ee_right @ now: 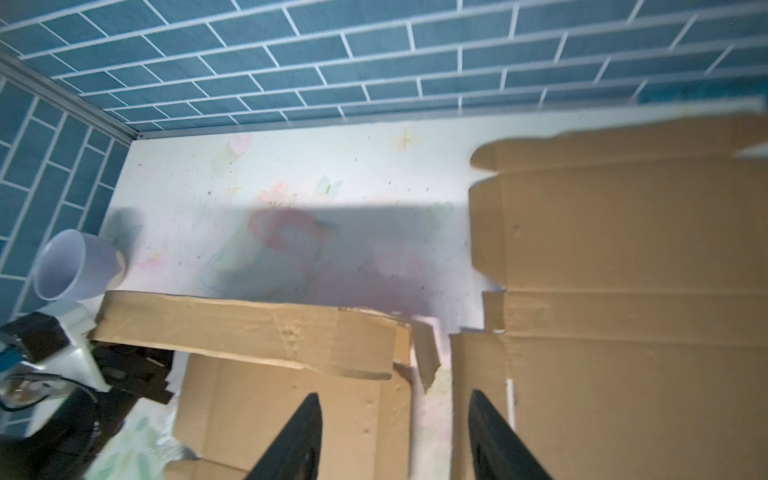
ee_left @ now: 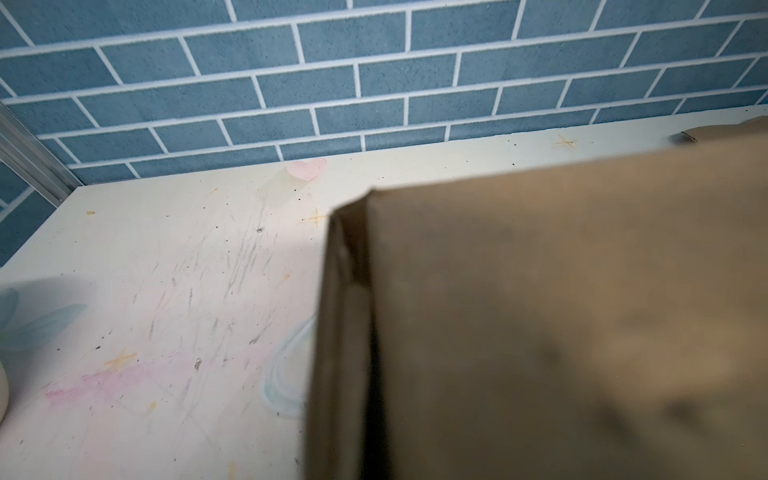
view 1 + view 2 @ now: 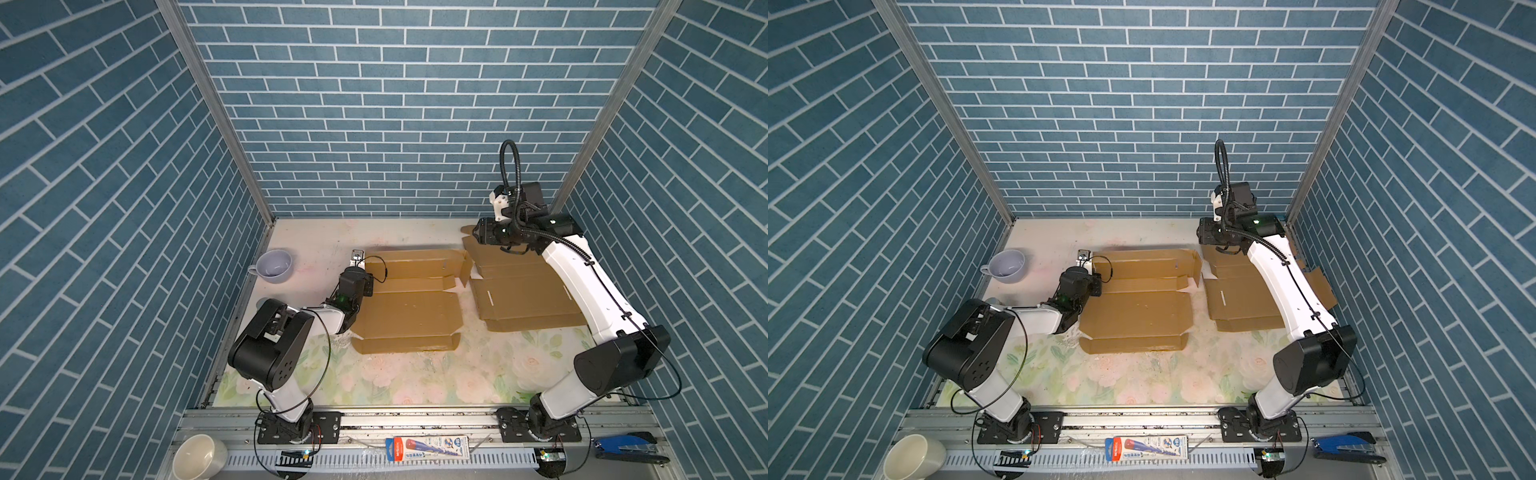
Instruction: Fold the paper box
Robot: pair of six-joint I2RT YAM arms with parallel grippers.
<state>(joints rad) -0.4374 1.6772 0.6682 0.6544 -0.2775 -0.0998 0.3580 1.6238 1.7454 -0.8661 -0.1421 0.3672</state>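
The paper box (image 3: 407, 307) (image 3: 1138, 307) is a brown cardboard sheet lying mid-table, with its far wall (image 3: 415, 264) folded upright. My left gripper (image 3: 356, 257) (image 3: 1084, 255) is at the left end of that wall, shut on it. In the left wrist view the cardboard (image 2: 540, 311) fills the lower right of the picture close up and hides the fingers. My right gripper (image 3: 473, 232) (image 1: 395, 415) hangs open above the table's far right, off the box, with nothing between its black fingers (image 1: 307, 419). The raised wall (image 1: 249, 328) shows below it.
A second flat cardboard sheet (image 3: 523, 295) (image 3: 1241, 299) (image 1: 623, 249) lies to the right, under my right arm. A lavender cup (image 3: 274, 266) (image 3: 1008, 266) (image 1: 75, 266) stands by the left wall. A white cup (image 3: 199, 457), a toothbrush pack (image 3: 428, 449) and a blue stapler (image 3: 627, 449) sit on the front rail.
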